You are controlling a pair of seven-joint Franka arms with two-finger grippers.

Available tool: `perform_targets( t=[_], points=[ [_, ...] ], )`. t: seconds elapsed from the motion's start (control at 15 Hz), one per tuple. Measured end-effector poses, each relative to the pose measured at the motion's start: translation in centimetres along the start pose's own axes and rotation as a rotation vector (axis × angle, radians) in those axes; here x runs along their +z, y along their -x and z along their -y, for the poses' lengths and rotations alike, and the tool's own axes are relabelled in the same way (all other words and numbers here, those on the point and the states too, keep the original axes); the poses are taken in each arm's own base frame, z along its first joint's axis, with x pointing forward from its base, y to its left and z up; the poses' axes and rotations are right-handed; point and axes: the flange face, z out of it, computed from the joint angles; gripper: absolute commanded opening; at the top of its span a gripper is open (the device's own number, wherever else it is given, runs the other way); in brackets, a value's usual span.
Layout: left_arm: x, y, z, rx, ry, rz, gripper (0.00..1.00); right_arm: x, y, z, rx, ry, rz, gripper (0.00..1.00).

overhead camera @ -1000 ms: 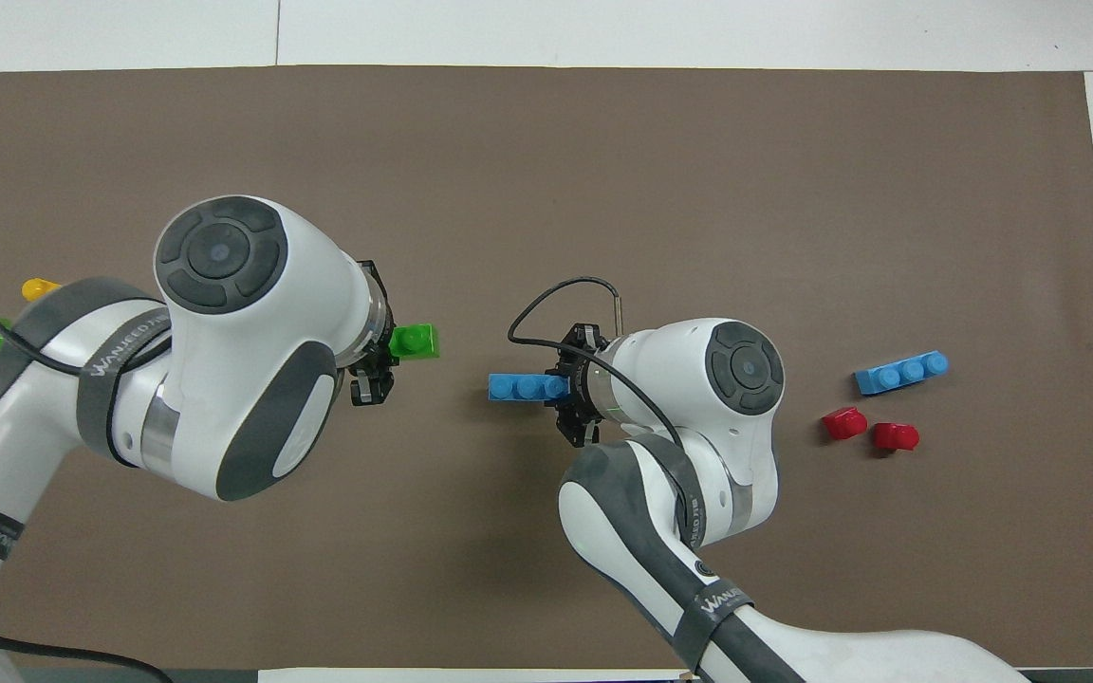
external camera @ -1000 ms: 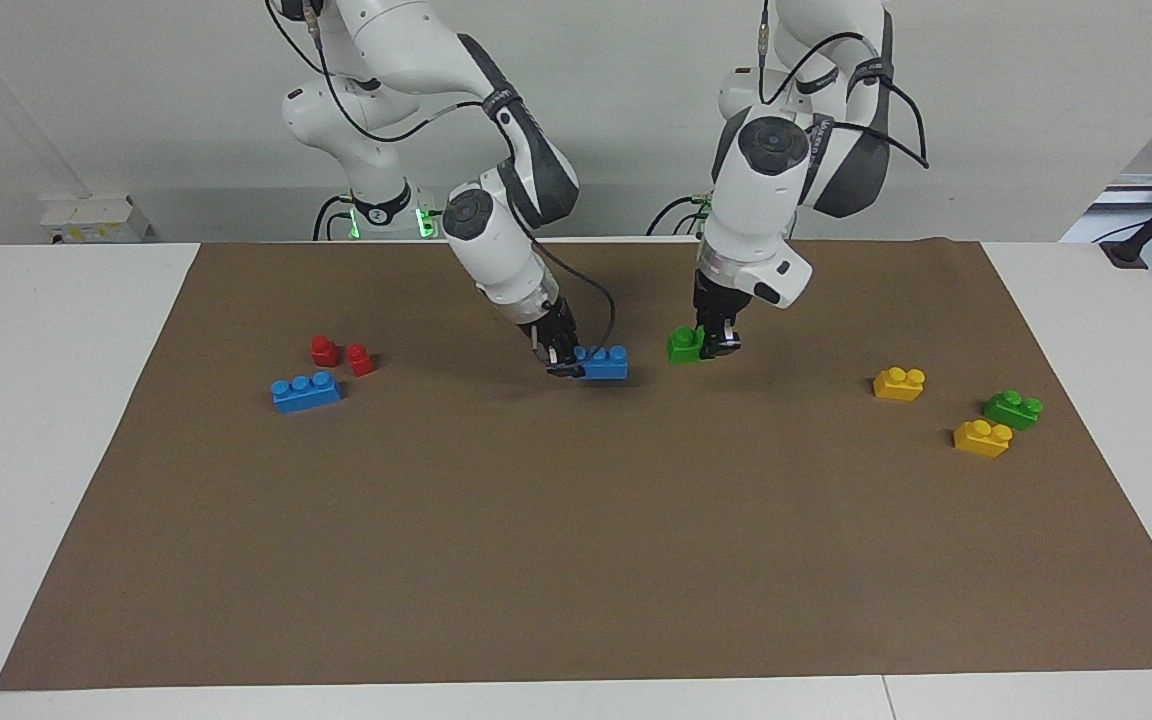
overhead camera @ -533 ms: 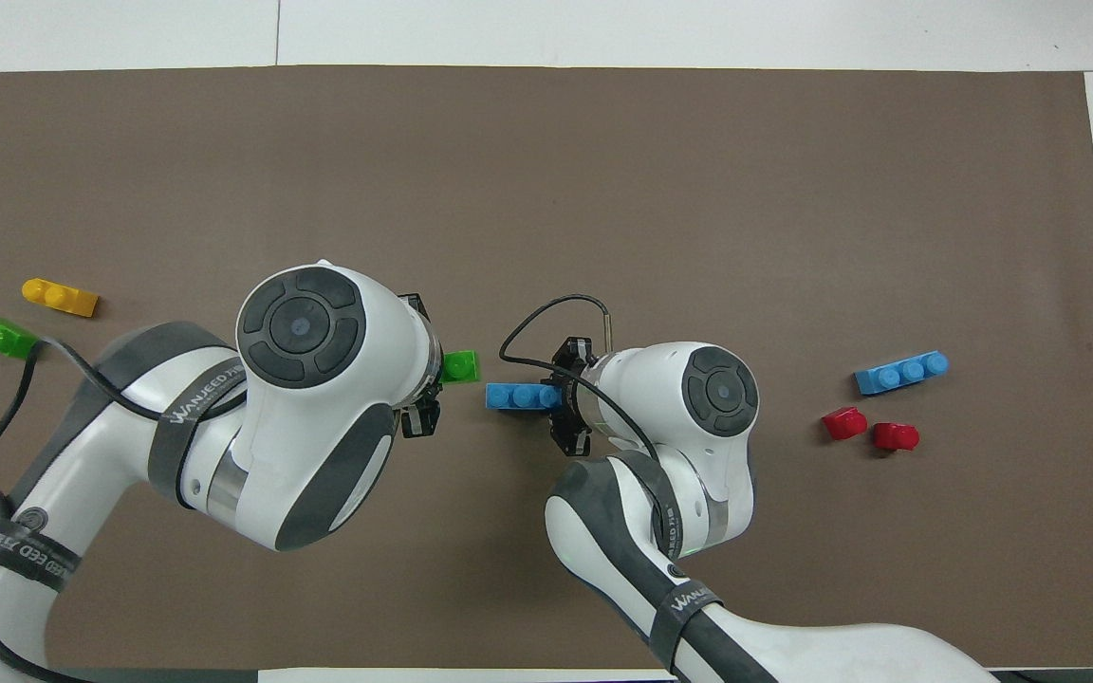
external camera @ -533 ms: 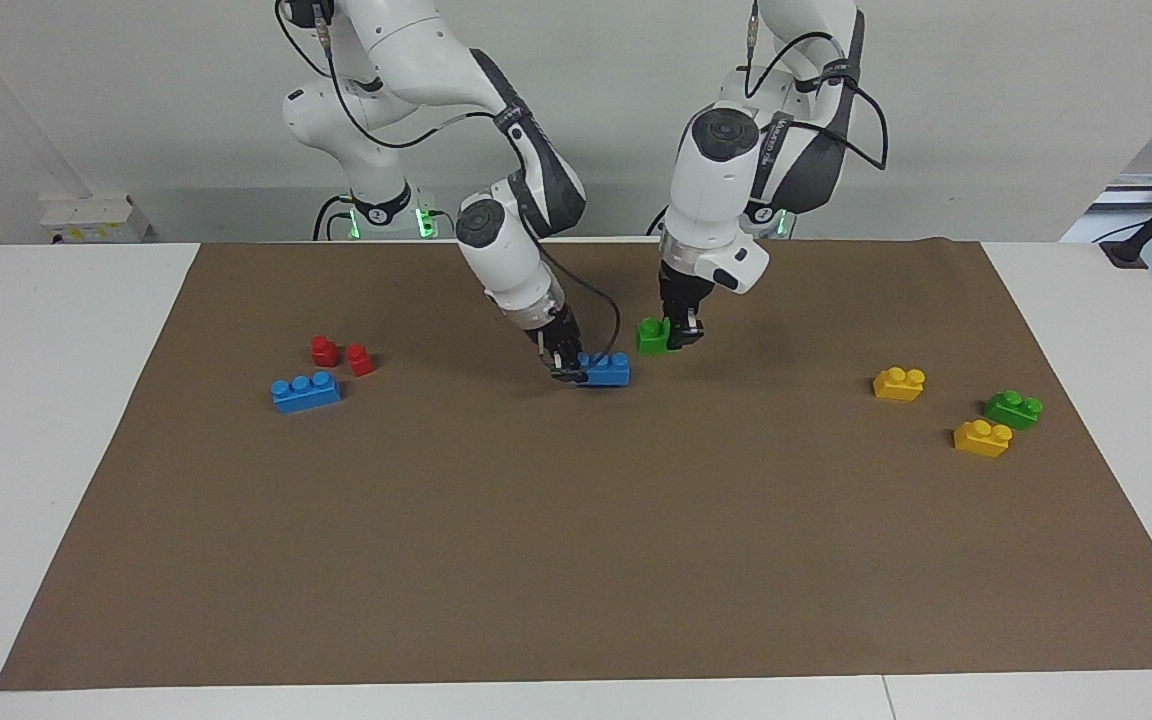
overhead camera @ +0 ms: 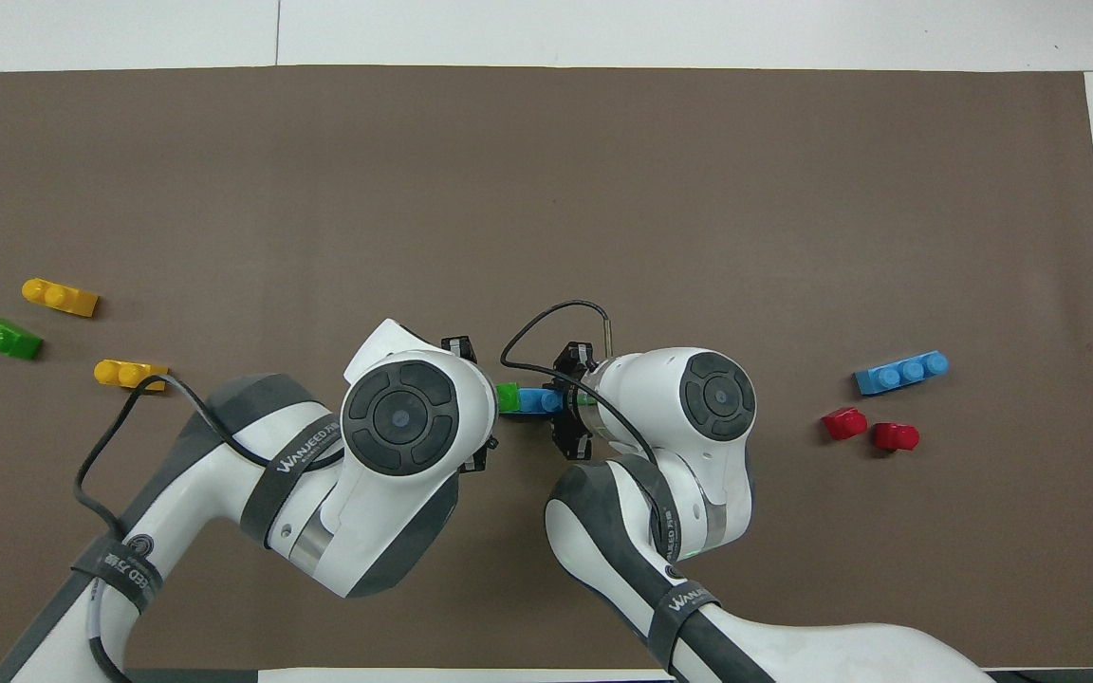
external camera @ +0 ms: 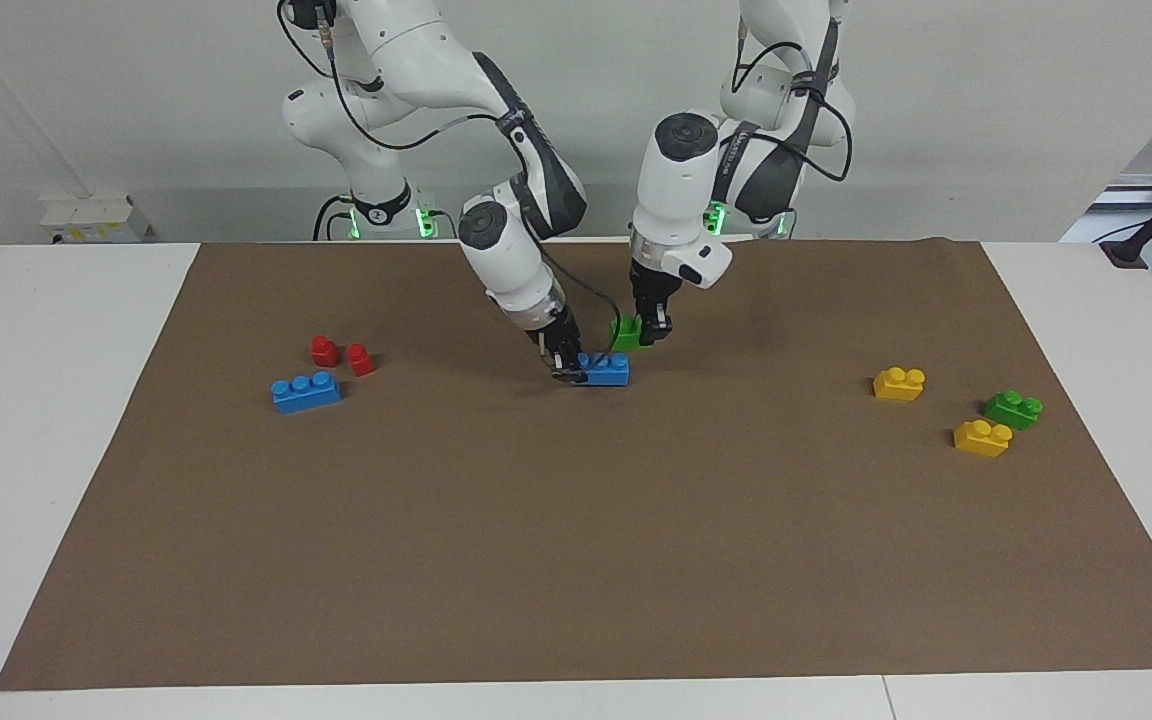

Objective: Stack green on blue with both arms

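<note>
My right gripper (external camera: 565, 366) is shut on one end of a light-blue three-stud brick (external camera: 606, 370), held low at the mat; whether the brick touches the mat I cannot tell. It also shows in the overhead view (overhead camera: 536, 401), with the right gripper (overhead camera: 569, 409) beside it. My left gripper (external camera: 652, 327) is shut on a small green two-stud brick (external camera: 625, 333), held just above the blue brick's free end. In the overhead view the green brick (overhead camera: 508, 396) abuts that end, and the left wrist hides the left gripper.
A second blue brick (external camera: 306, 391) and two red bricks (external camera: 324, 350) lie toward the right arm's end of the brown mat (external camera: 576, 560). Two yellow bricks (external camera: 899, 383) (external camera: 982, 438) and a second green brick (external camera: 1013, 409) lie toward the left arm's end.
My left arm has carried the green brick sideways toward the blue brick, closing the gap until it is at the blue brick's end. My right gripper and the blue brick have barely moved.
</note>
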Motion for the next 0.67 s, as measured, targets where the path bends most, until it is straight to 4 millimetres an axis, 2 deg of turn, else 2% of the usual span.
perform_targets(
  t=[0.67],
  points=[
    [2.8, 0.3, 0.5, 0.009, 0.011, 0.008, 0.00, 0.5, -0.9, -0.3, -0.002, -0.003, 0.012, 0.00]
  ],
)
